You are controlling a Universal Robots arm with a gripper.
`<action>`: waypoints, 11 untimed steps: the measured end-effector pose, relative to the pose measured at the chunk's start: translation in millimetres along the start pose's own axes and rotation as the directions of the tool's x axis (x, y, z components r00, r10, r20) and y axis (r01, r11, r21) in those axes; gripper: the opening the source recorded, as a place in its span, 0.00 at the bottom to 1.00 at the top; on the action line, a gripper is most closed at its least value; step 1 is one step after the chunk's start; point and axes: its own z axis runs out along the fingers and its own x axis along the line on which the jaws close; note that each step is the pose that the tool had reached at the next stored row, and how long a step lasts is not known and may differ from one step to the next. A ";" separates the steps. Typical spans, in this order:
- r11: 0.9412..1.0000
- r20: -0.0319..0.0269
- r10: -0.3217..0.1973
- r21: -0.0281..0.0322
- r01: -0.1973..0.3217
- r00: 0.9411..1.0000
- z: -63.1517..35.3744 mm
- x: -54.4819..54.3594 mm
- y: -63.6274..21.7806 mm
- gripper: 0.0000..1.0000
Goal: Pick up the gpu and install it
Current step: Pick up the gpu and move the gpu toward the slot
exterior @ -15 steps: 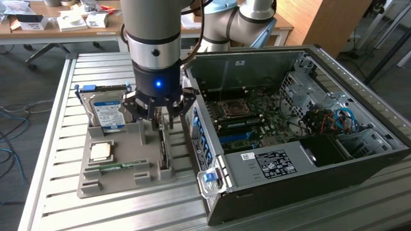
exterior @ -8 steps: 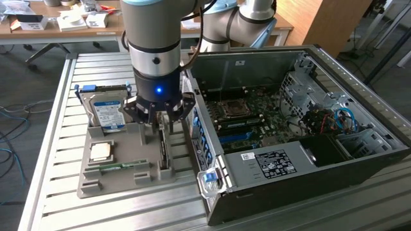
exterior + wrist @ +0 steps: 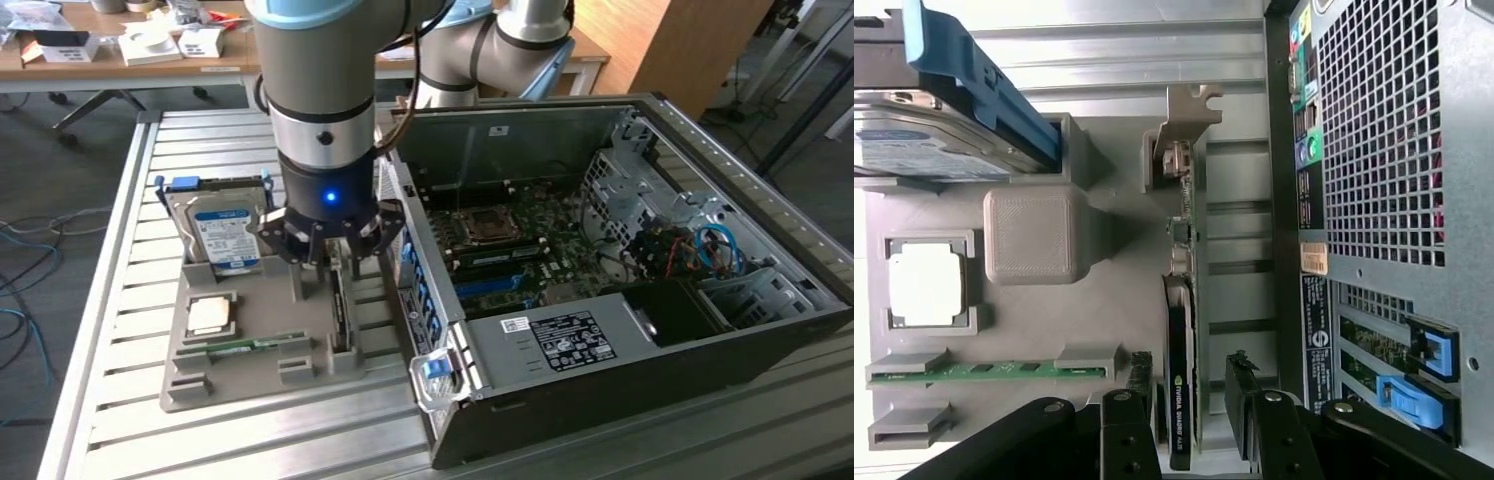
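Observation:
The gpu (image 3: pixel 342 318) stands on its edge in a slot of the grey parts tray (image 3: pixel 260 295), just beside the open computer case (image 3: pixel 574 340). In the wrist view the gpu (image 3: pixel 1182 330) is a slim dark card with a metal bracket at its far end. My gripper (image 3: pixel 334 278) hangs straight down over the card's near end. In the wrist view the gripper (image 3: pixel 1190 385) is open, with one finger on each side of the card and a small gap at both. Nothing is held.
On the tray (image 3: pixel 1104 300) also sit a silver hard drive with a blue label (image 3: pixel 224 228), a square processor chip (image 3: pixel 211 315) and a green memory stick (image 3: pixel 247 345). The case's motherboard (image 3: pixel 521 250) lies exposed. All of this rests on a slatted metal table (image 3: pixel 174 140).

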 end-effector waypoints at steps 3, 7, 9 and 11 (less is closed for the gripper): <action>1.000 0.000 0.000 0.000 0.000 1.000 3.4 0.1 -0.1 0.43; 1.000 0.000 0.000 0.000 0.000 1.000 7.6 0.1 -0.3 0.43; 1.000 0.000 0.000 0.000 0.000 1.000 8.5 0.2 -0.4 0.43; 1.000 0.000 0.000 0.000 0.000 1.000 8.5 0.2 -0.4 0.43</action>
